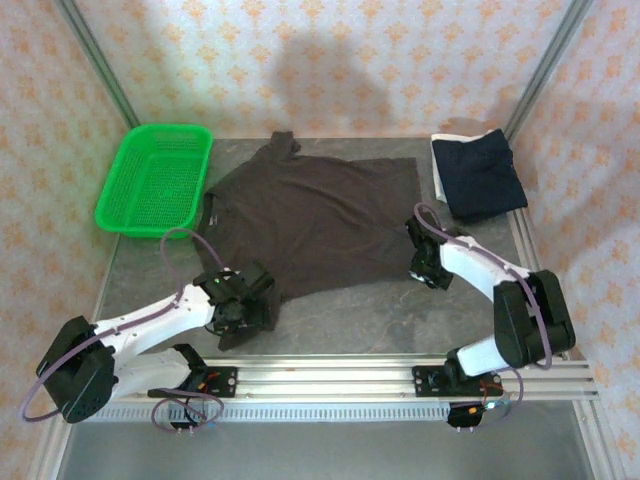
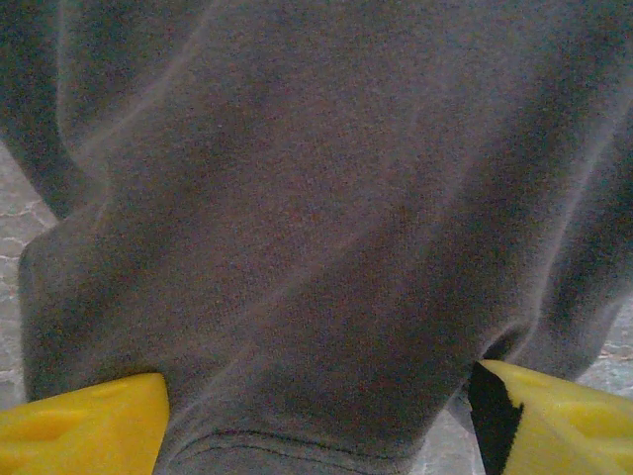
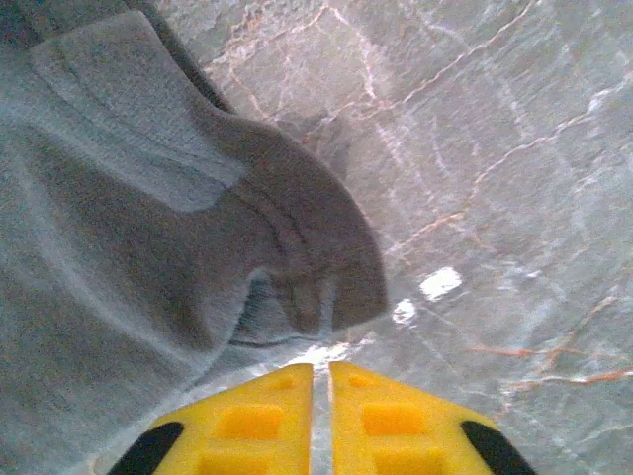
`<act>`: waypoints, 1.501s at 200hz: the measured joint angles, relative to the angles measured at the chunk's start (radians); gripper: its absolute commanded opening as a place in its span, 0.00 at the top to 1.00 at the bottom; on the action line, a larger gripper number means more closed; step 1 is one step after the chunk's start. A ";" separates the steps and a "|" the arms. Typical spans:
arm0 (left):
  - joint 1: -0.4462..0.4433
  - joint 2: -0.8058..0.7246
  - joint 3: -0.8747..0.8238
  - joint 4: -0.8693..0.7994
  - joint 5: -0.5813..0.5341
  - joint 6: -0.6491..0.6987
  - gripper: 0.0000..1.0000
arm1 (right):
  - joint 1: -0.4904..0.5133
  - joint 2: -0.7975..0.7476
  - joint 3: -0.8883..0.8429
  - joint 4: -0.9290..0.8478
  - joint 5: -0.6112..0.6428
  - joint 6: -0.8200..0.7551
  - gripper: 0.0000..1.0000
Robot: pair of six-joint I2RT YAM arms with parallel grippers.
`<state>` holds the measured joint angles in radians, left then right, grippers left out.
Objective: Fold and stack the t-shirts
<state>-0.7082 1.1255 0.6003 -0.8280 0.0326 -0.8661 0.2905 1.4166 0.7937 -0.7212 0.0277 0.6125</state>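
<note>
Left jaws apart astride the charcoal t-shirt (image 2: 316, 218) — right jaws together beside it.

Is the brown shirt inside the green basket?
No, the brown shirt lies spread out on the table, beside the green basket.
</note>
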 measured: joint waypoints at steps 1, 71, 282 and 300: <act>0.000 0.000 0.000 0.000 0.000 -0.001 0.18 | 0.000 -0.002 0.000 -0.001 0.000 -0.002 0.97; 0.000 -0.142 -0.079 -0.074 -0.076 -0.139 0.18 | -0.006 -0.225 -0.005 -0.057 0.037 0.040 0.73; -0.001 -0.404 -0.203 -0.085 -0.125 -0.351 1.00 | -0.023 -0.039 -0.055 0.121 0.012 0.097 1.00; 0.000 -0.416 -0.081 -0.100 -0.135 -0.316 1.00 | -0.023 -0.124 -0.055 0.084 0.019 0.097 1.00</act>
<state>-0.7086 0.7094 0.5190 -0.9279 -0.1028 -1.1824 0.2676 1.2922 0.7387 -0.6376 0.0463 0.7090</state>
